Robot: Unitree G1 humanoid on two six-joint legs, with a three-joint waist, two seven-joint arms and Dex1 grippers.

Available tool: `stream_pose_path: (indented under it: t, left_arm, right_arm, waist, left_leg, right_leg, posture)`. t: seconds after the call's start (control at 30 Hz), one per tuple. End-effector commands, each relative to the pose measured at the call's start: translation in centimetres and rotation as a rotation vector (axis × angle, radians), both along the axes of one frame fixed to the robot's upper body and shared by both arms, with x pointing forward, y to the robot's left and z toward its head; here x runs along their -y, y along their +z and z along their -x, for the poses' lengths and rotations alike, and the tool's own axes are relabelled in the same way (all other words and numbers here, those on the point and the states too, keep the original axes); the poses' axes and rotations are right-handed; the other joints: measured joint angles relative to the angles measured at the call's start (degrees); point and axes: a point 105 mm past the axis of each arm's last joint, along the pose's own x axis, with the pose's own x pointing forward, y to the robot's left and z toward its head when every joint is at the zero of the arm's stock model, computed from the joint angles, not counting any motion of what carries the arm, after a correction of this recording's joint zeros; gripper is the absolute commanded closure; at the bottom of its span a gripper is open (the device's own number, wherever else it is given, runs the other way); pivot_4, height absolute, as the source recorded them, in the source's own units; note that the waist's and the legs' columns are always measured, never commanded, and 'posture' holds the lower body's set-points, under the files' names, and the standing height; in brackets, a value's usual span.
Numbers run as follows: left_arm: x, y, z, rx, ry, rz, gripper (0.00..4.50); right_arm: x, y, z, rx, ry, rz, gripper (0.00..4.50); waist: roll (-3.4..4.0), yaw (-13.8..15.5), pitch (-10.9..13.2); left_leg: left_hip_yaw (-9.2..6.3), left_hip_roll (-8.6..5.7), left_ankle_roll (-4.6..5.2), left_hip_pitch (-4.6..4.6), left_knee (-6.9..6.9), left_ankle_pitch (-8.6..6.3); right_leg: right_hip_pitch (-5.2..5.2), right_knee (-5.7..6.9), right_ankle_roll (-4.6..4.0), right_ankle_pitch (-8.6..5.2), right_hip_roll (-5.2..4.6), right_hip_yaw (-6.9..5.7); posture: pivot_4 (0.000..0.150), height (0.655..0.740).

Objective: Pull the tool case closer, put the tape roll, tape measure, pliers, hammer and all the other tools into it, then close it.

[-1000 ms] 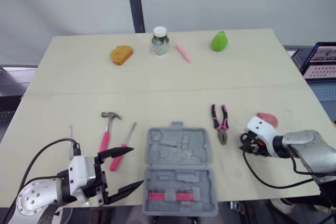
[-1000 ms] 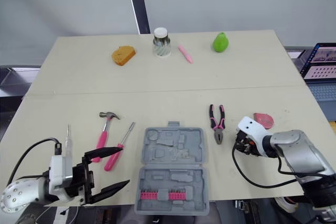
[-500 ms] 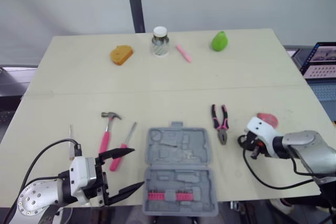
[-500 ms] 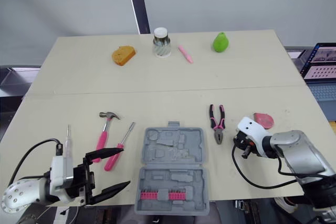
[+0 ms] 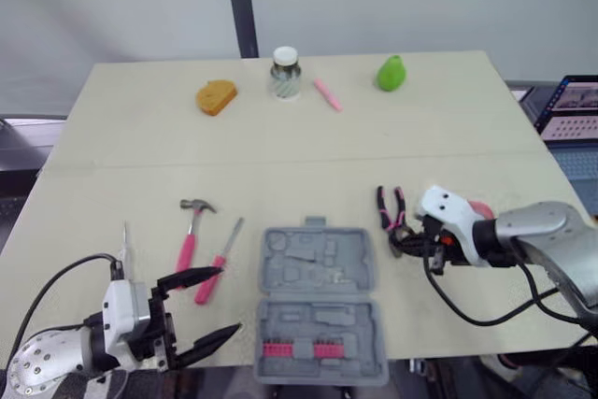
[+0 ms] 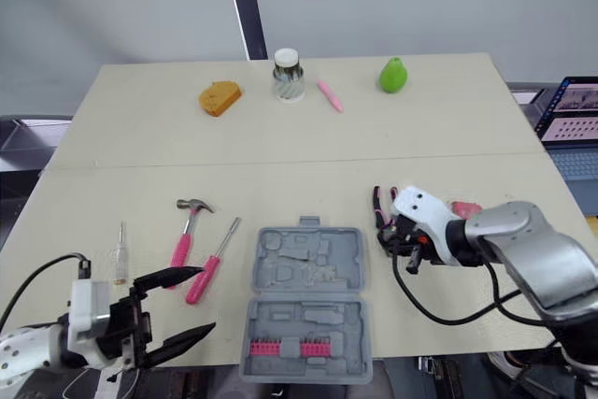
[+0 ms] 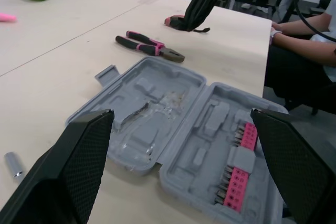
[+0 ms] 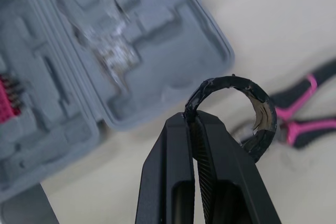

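- Right wrist view: right fingers (image 8: 173, 171) are clamped on the wall of the black tape roll (image 8: 261, 124). The ring stands up past their tips.
- Behind the roll I see a corner of the tool case (image 8: 105, 51) on one side and the pink-handled pliers (image 8: 310, 114) on the other.
- Left eye view: the case lies open and flat on the tabletop (image 5: 280, 151) at lower centre of the frame, with a pink bit row in its near half.
- The pliers sit just right of the case, partly hidden by the right fingers. The tape measure (image 5: 481, 207) peeks out behind that arm.
- Hammer (image 5: 192, 231) and screwdriver (image 5: 217, 266) lie side by side at lower left, apart from the case.
- Left fingers (image 5: 192, 276) are spread wide and empty at lower left of the frame.
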Motion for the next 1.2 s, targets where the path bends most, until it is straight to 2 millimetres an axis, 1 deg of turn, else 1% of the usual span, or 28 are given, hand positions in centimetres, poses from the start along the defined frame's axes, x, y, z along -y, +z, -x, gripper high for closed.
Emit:
stream_pose_path:
  t: [0.03, 0.2, 0.3, 0.47, 0.7, 0.9, 1.2]
  left_arm:
    - [-1.4, 0.2, 0.2, 0.007, 0.056, 0.015, 0.00]
    - [-2.4, -0.5, 0.6, -0.012, 0.128, 0.038, 0.00]
    - [-2.8, -0.8, 0.8, -0.022, 0.148, 0.032, 0.00]
    - [-3.2, -1.0, 0.8, -0.025, 0.177, 0.035, 0.00]
    - [-3.9, -1.0, 0.7, -0.028, 0.225, 0.042, 0.00]
    - [-4.5, -1.0, 0.6, -0.035, 0.266, 0.045, 0.00]
    - [-5.0, -1.2, 0.9, -0.047, 0.296, 0.043, 0.00]
  right_arm:
    - [-2.6, 0.8, 0.4, 0.016, 0.076, -0.035, 4.47]
    - [-4.9, 0.9, -0.2, 0.030, 0.103, -0.068, 4.47]
    - [-6.9, 1.0, -0.4, 0.026, 0.136, -0.101, 4.47]
    - [-9.9, 0.3, -0.7, 0.010, 0.183, -0.136, 4.47]
    - [-13.6, -0.9, -2.1, 0.014, 0.194, -0.187, 4.47]
    - [-15.4, -1.6, -2.6, 0.003, 0.202, -0.229, 4.47]
    - [-17.3, -3.0, -2.6, -0.029, 0.228, -0.254, 4.47]
  waist:
    - [-0.02, 0.0, 0.0]
    - [-0.04, 0.0, 0.0]
    - [-0.05, -0.1, 0.0]
    - [-0.05, -0.2, 0.0]
    - [-0.06, -0.8, 0.0]
    - [-0.07, -1.6, 0.0]
    - [-0.08, -1.8, 0.0]
  left_leg:
    - [0.00, 0.02, -0.02, 0.01, -0.02, -0.01]
    - [-0.01, 0.01, 0.00, -0.03, -0.07, -0.04]
    - [-0.01, 0.02, -0.01, -0.03, -0.08, -0.05]
    - [-0.01, 0.03, -0.04, -0.01, -0.05, -0.03]
    - [-0.01, 0.03, -0.08, 0.01, -0.08, -0.01]
    - [0.01, 0.01, -0.13, 0.01, -0.07, 0.02]
    - [0.35, 0.09, -0.20, -0.04, -0.18, 0.04]
  right_leg:
    - [0.00, -0.02, -0.01, 0.00, 0.01, 0.01]
    - [-0.02, -0.11, -0.02, 0.00, 0.00, 0.02]
    - [-0.03, -0.12, -0.02, -0.01, 0.00, 0.01]
    - [-0.05, -0.02, -0.03, 0.00, 0.02, 0.03]
    - [-0.13, 0.14, -0.09, -0.03, 0.03, 0.10]
    - [-0.32, 0.46, -0.18, -0.07, 0.02, 0.19]
    - [-0.82, 0.81, -0.28, -0.13, 0.09, 0.59]
  posture:
    - [0.150, 0.7385]
    - [0.150, 0.7385]
    - [0.150, 0.7385]
    - [0.150, 0.7385]
    - [0.150, 0.7385]
    - [0.150, 0.7385]
    - [0.150, 0.7385]
